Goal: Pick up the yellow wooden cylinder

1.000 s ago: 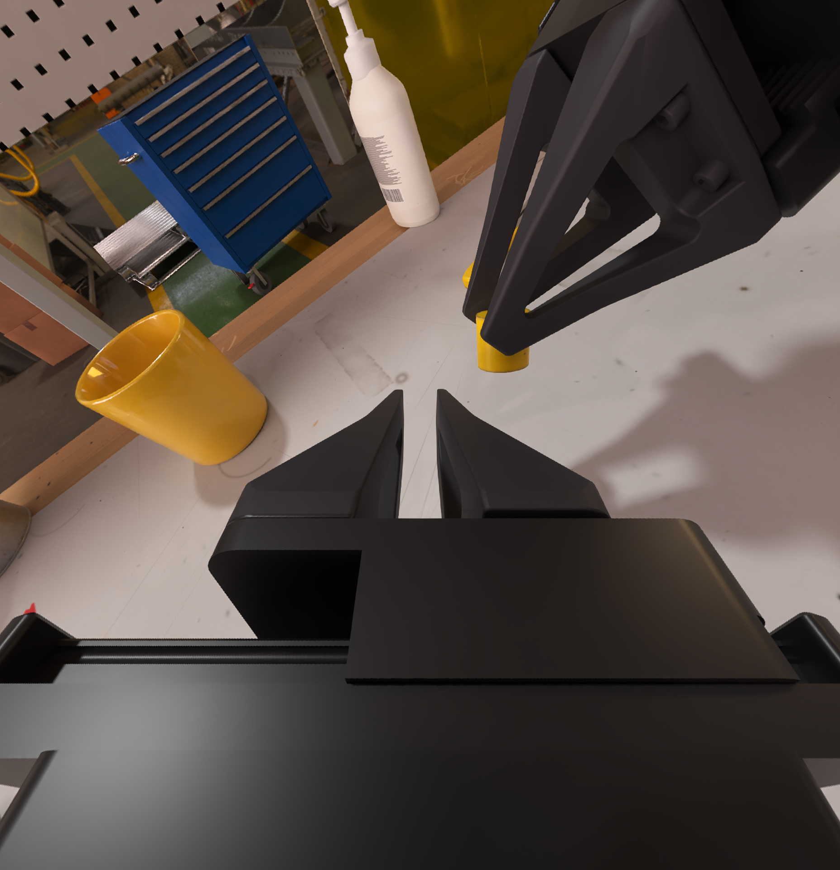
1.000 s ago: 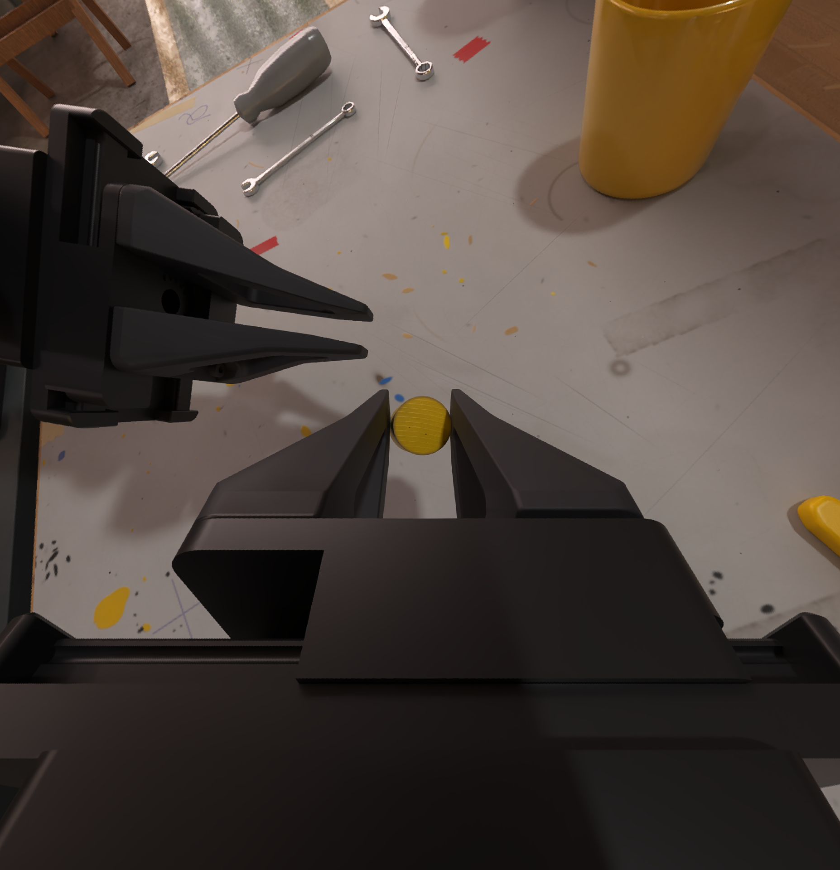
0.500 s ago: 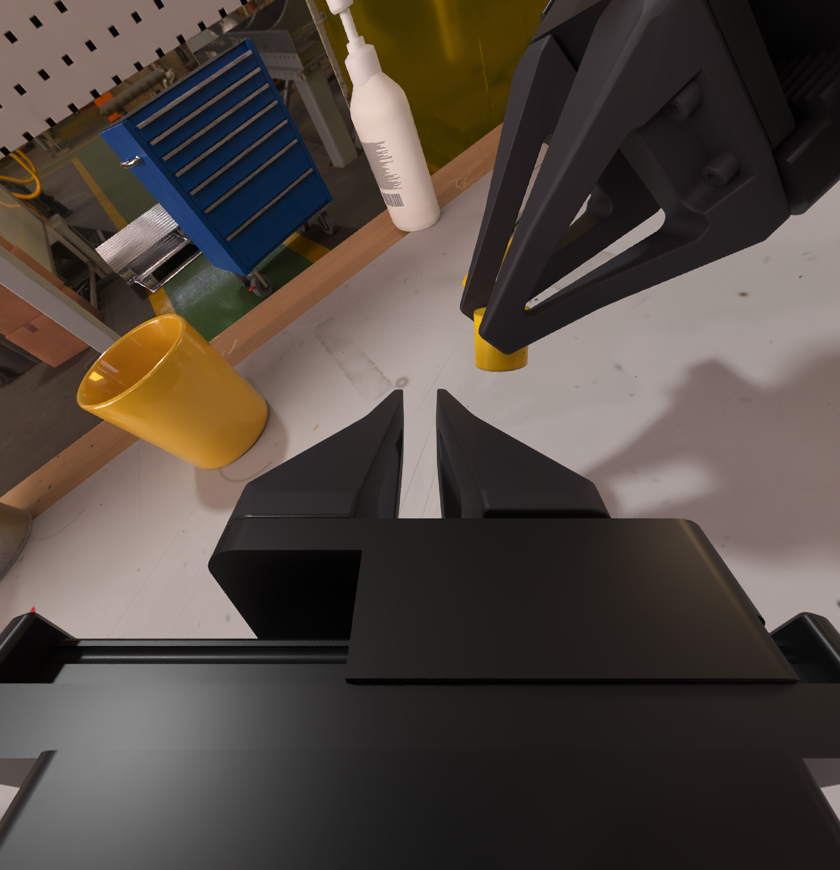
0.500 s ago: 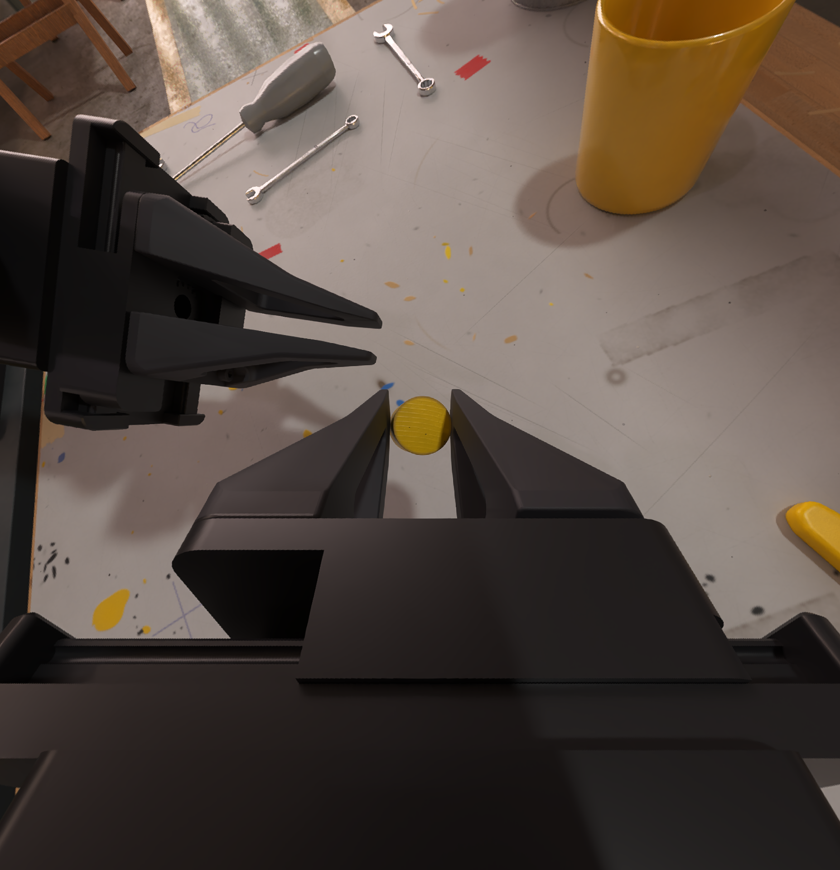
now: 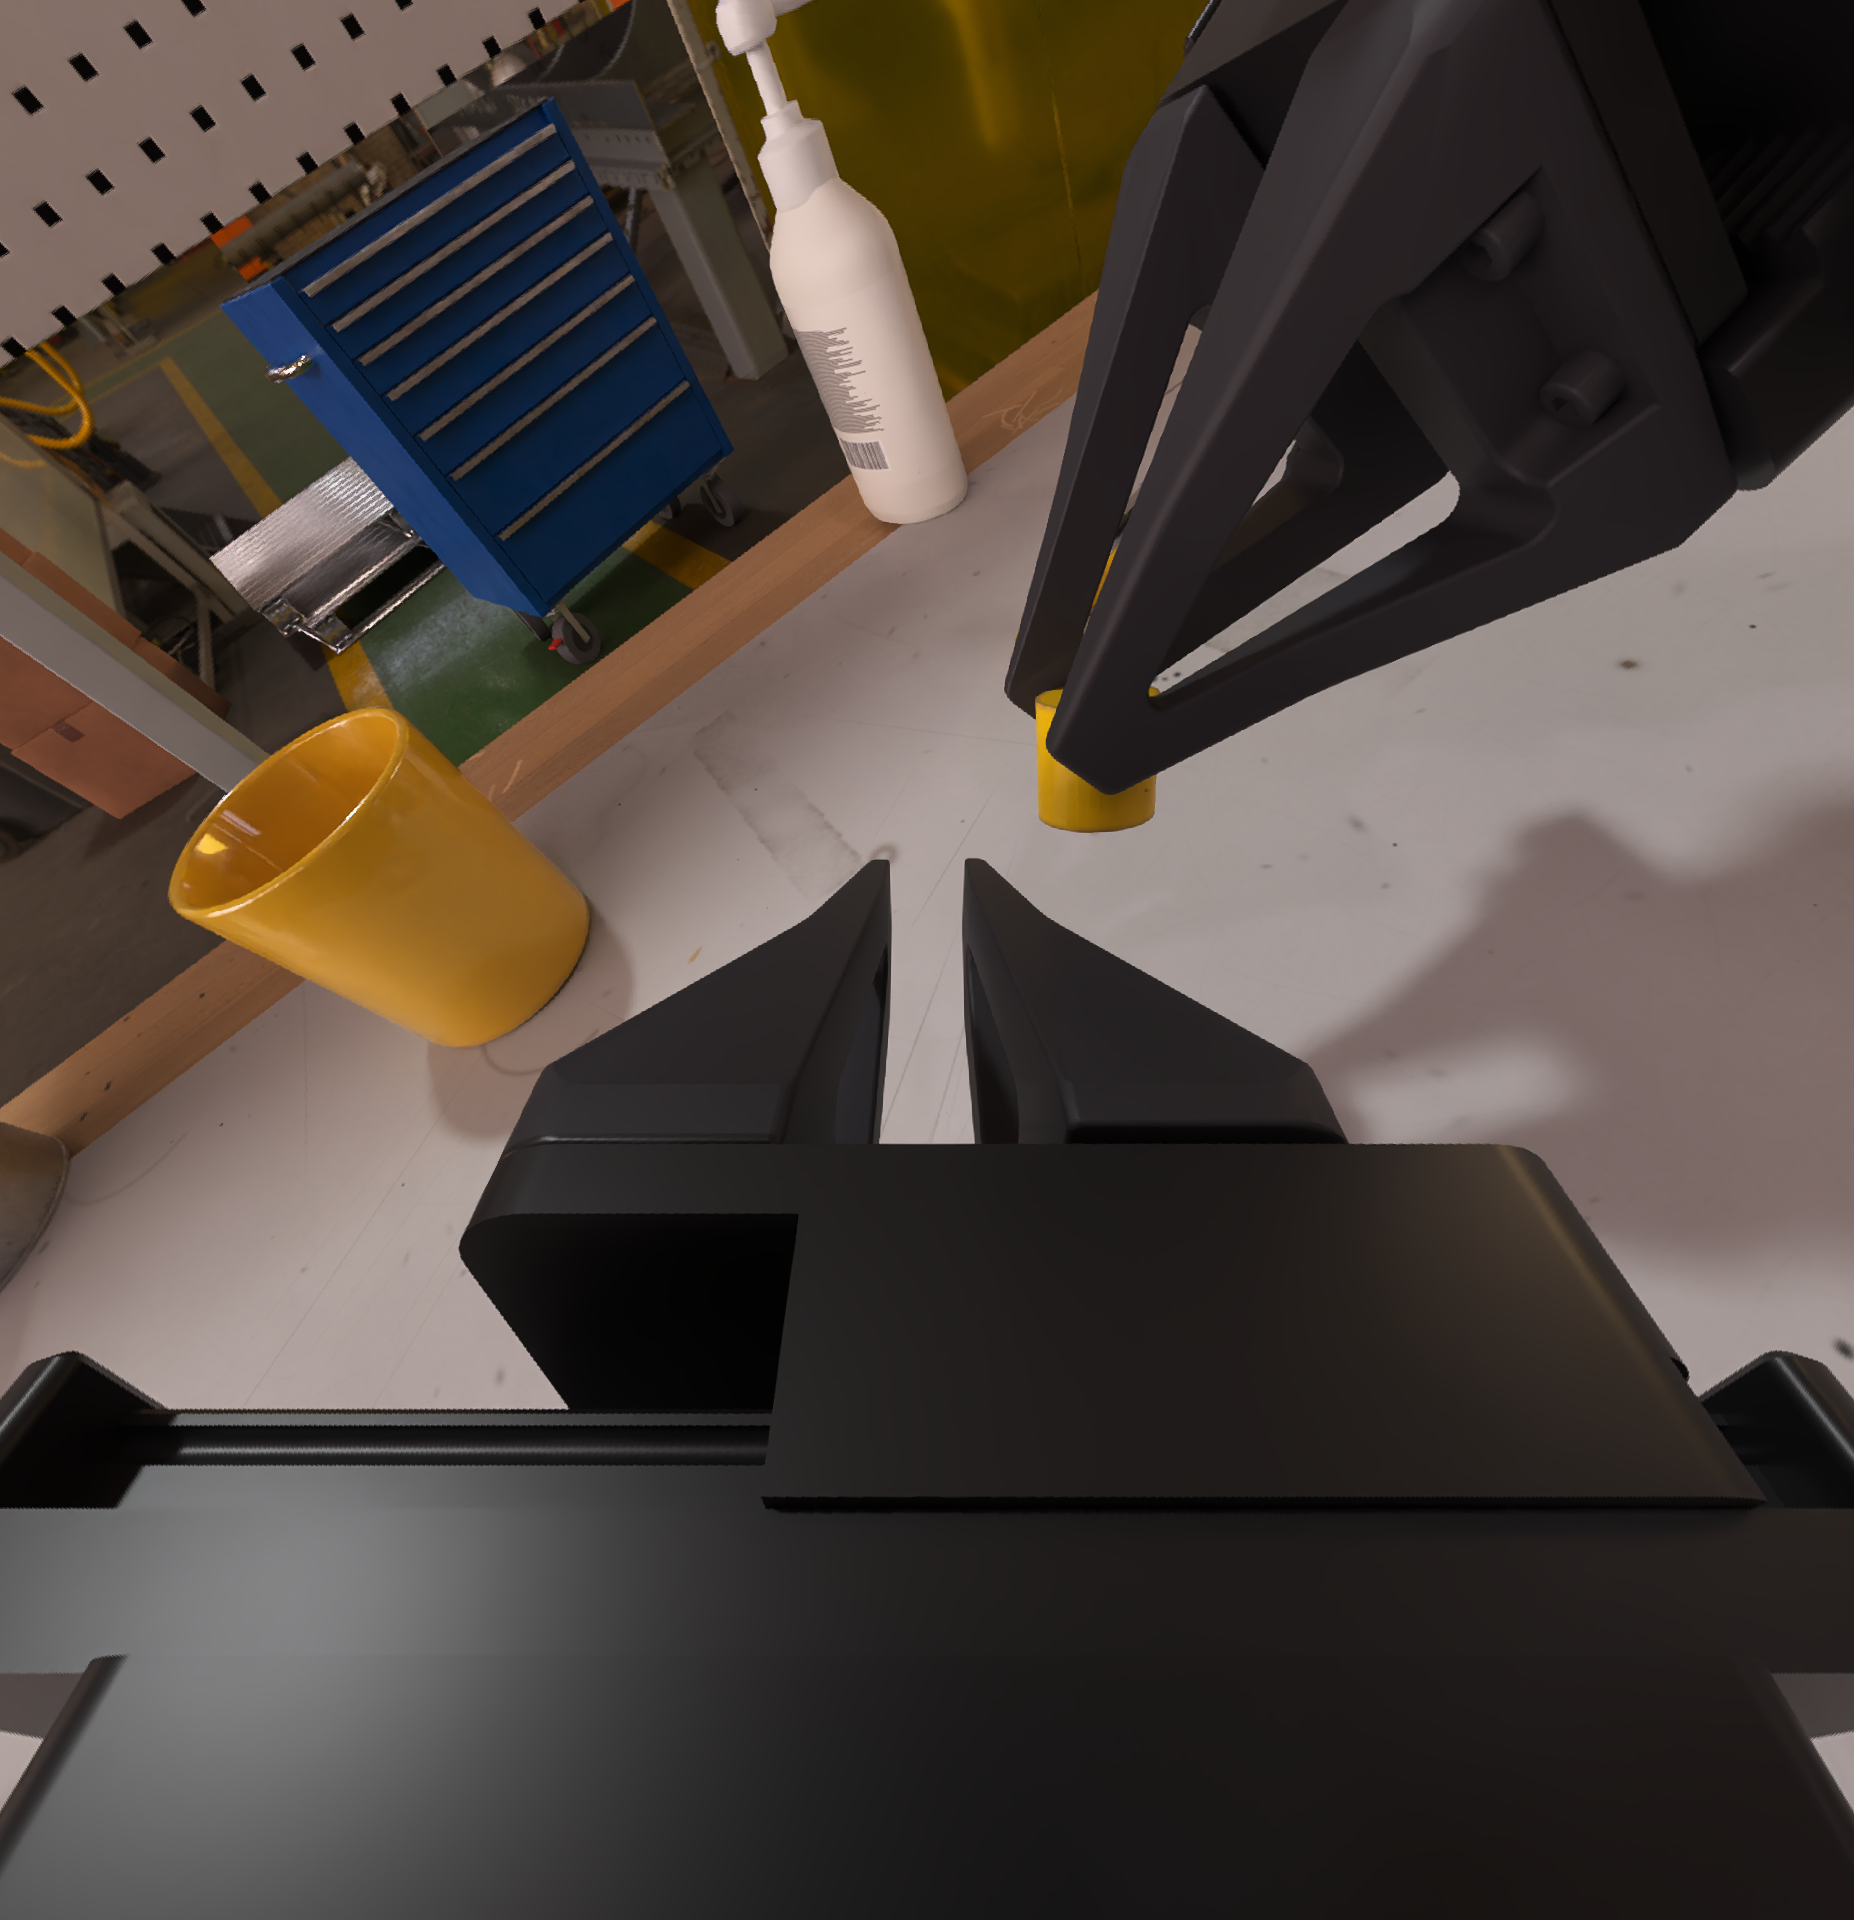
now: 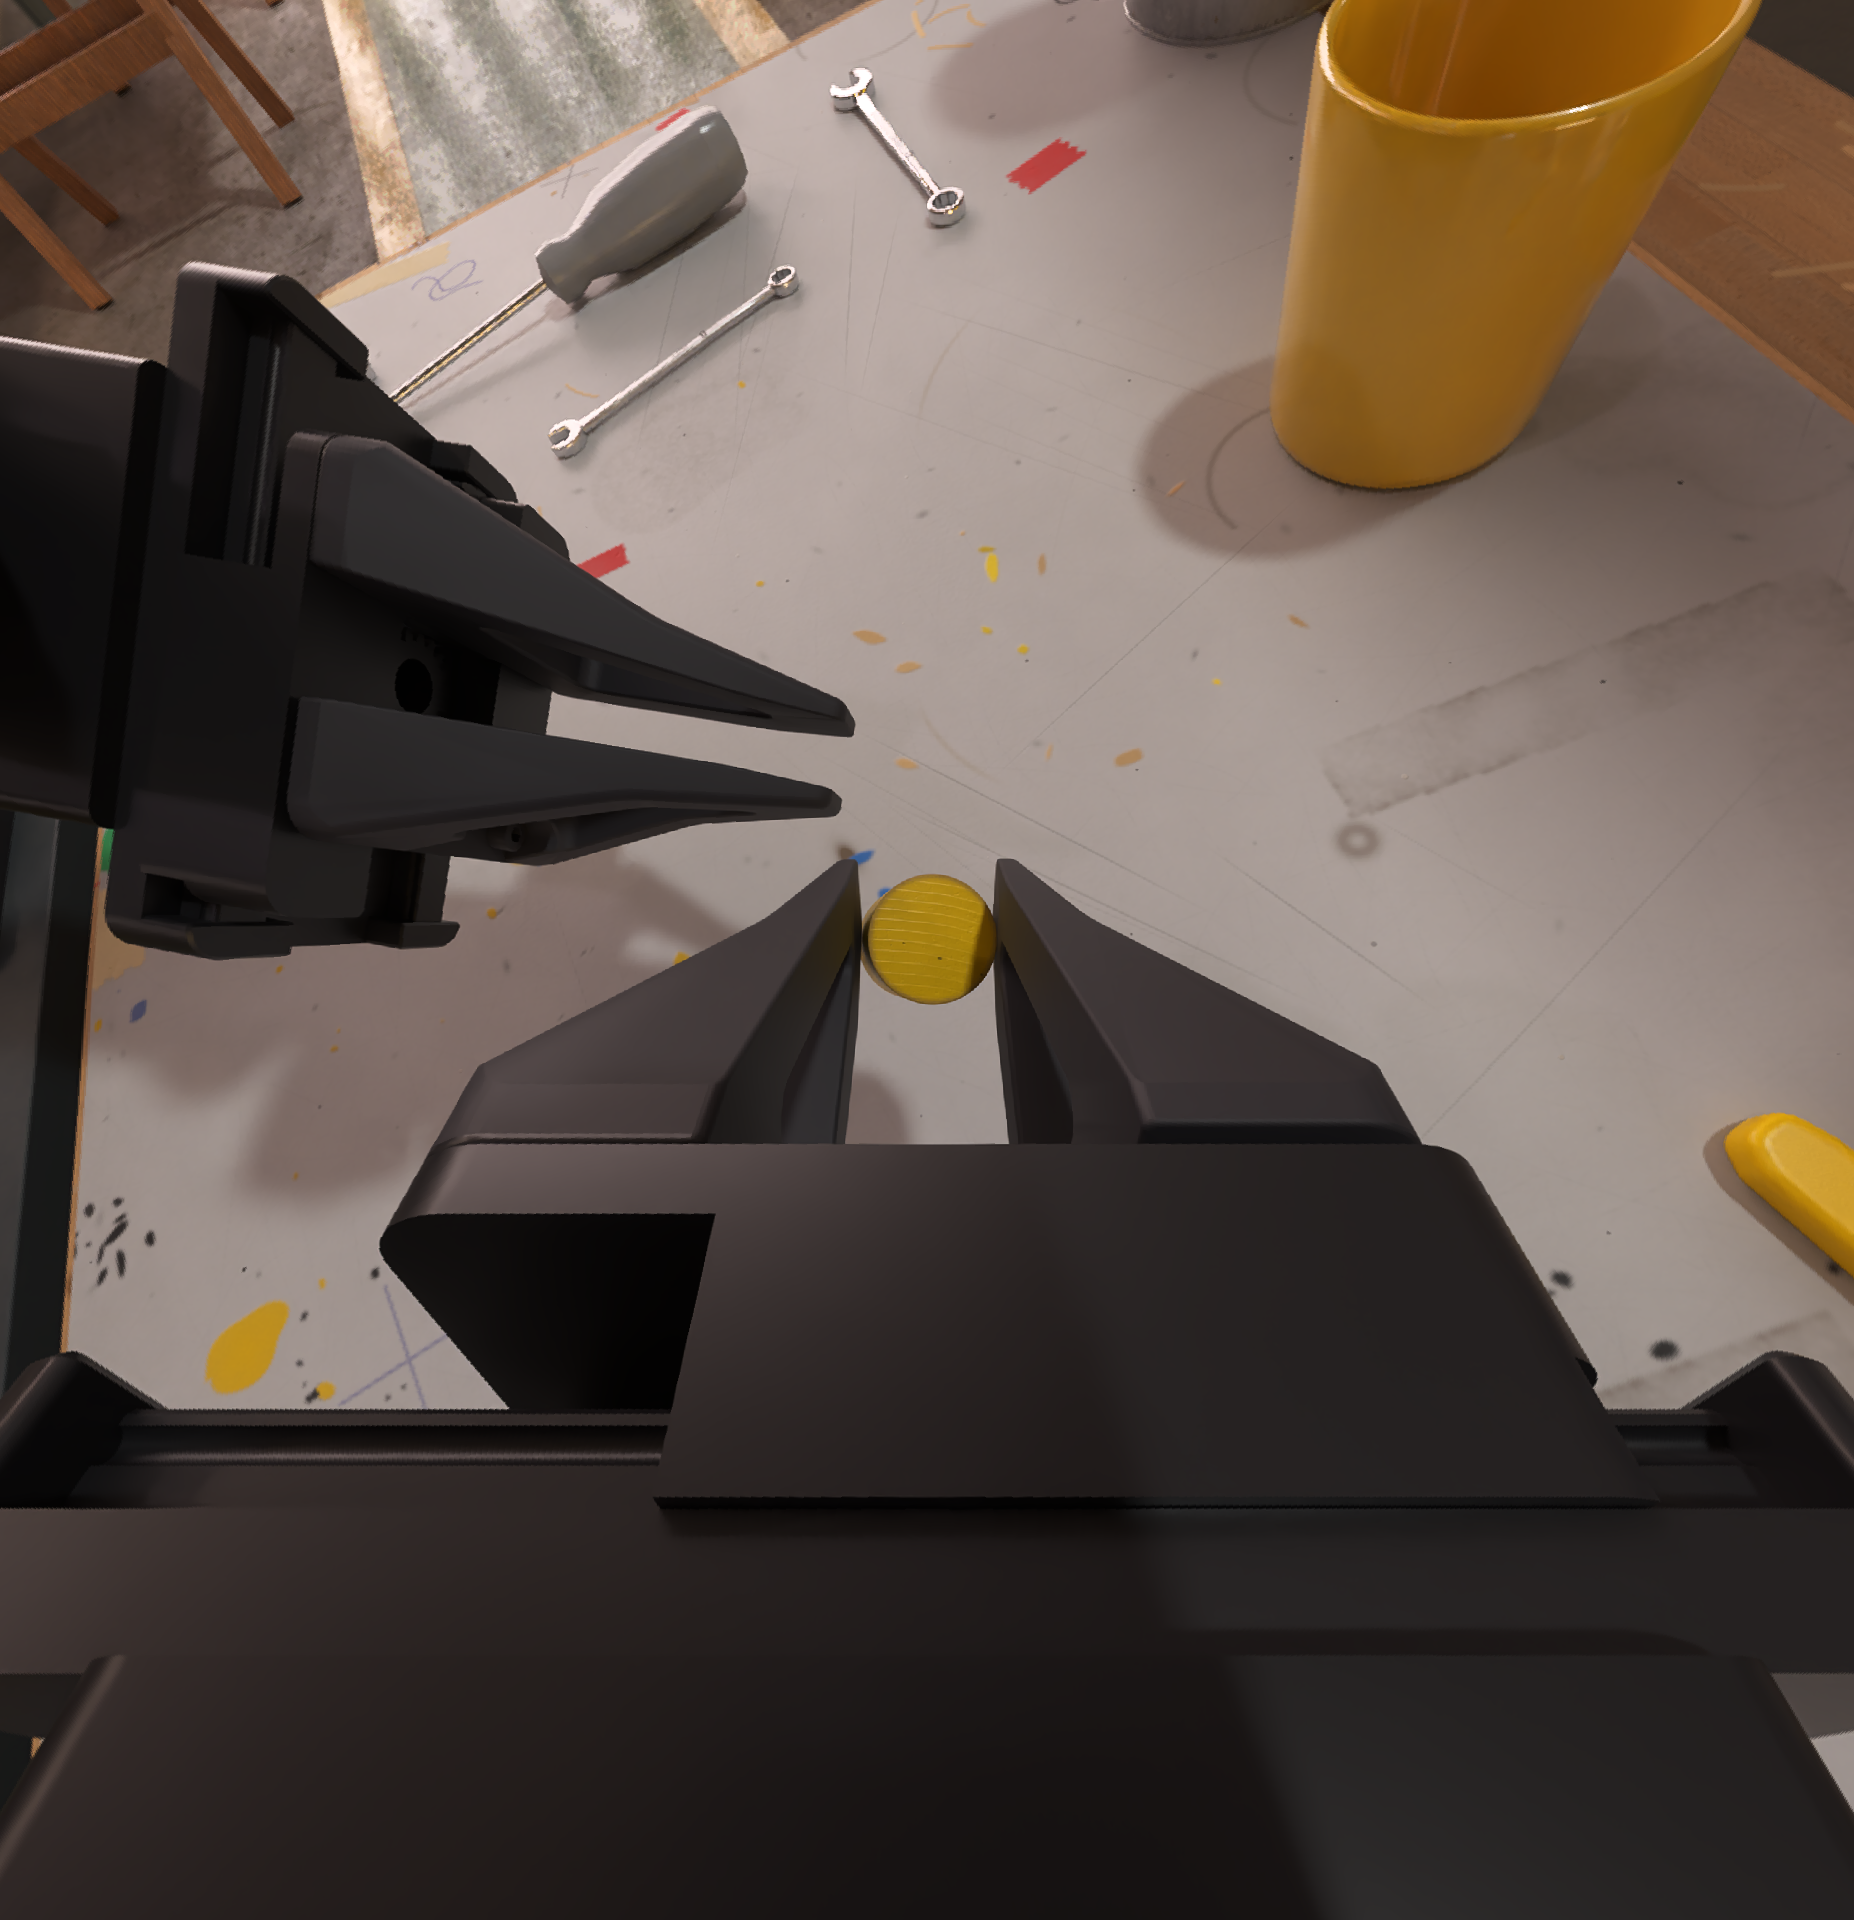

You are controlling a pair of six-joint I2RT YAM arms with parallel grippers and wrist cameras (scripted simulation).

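The yellow wooden cylinder (image 6: 929, 937) is clamped between the two fingers of my right gripper (image 6: 928, 883), seen end-on in the right wrist view. In the left wrist view its lower end (image 5: 1094, 798) pokes out below the right gripper (image 5: 1084, 727), a little above the white table. My left gripper (image 5: 925, 873) is slightly open and empty, hovering just in front of and below the cylinder. It also shows in the right wrist view (image 6: 845, 764), left of the cylinder.
A yellow cup (image 5: 383, 883) stands near the table's wooden edge, also in the right wrist view (image 6: 1474, 239). A white pump bottle (image 5: 850, 343) stands at the back. Two spanners (image 6: 674, 358) and a screwdriver (image 6: 642, 208) lie on the table. A yellow knife handle (image 6: 1816, 1195) lies at right.
My right gripper has risen with the cylinder held in it; the table and cup look farther away. My left gripper has stayed slightly open and in place.
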